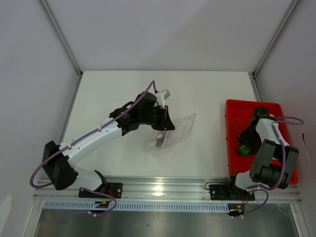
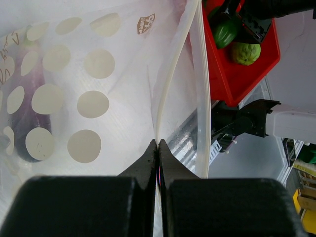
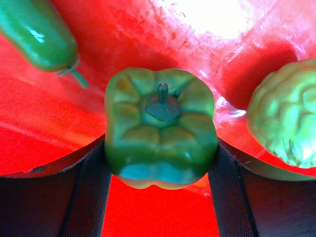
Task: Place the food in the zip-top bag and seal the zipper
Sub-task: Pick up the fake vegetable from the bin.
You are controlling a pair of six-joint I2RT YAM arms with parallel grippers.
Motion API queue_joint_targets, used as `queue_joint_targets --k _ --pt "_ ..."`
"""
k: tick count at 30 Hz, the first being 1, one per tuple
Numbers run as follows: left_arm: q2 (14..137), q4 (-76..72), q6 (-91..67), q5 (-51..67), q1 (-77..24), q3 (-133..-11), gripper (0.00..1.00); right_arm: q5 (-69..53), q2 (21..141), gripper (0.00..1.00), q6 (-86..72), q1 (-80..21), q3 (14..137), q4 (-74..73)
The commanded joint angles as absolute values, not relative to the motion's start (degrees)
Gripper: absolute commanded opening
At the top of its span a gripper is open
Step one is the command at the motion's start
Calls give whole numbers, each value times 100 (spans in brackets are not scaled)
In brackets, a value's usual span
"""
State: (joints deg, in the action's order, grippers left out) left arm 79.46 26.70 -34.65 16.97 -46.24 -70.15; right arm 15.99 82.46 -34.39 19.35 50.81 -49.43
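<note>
- Step in hand, as I judge it: lift the bright green round piece (image 3: pixel 160 123) out of the red tray (image 1: pixel 233 126) and carry it toward 9 o'clock, to the zip-top bag (image 1: pixel 174 132) on the counter (image 1: pixel 118 89).
- To do it well, raise the piece straight up until it clears the tray wall. Dragging it sideways would likely knock its neighbours.
- Those neighbours are close in the right wrist view: the darker green long piece (image 3: pixel 39 34) at 10 o'clock and the whitish ball (image 3: pixel 286 113) at 3 o'clock.
- Bring the piece in low through the bag's mouth and let go only once it is well inside. The purple long piece (image 2: pixel 27 98) already lies there.
- The pinched lip should be held raised so the mouth gapes; how wide it stands I cannot tell.
- The right tool (image 3: pixel 160 165) has its fingers (image 3: pixel 91 187) apart by the width of the round piece. They press it on both flanks, so it looks clamped.
- The left tool (image 2: pixel 158 148) is closed tight on a thin pale lip of the bag, with no gap between its tips.
- The zipper (image 2: pixel 200 108) runs as a clear strip just beside that lip, at 2 o'clock from the tips, and it is not sealed.
</note>
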Motion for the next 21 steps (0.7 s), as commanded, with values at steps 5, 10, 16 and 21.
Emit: queue_joint_targets --k 5,10,16,21 --pt "7822 2487 -3568 1819 -4483 -6996 0 1653 7340 41 -3410 1688 5526 -5193" --pt "7875 2479 -3560 1784 -4474 -7005 0 1433 6769 35 -3567 936 6406 -5861" --pt "7980 2496 -3560 1775 -4474 -7022 1 1204 6653 35 -4191 -1210 7812 -6187" --pt "8007 2540 -3524 1679 -4474 -7023 1 1713 7144 35 -4675 -3092 8647 -6205"
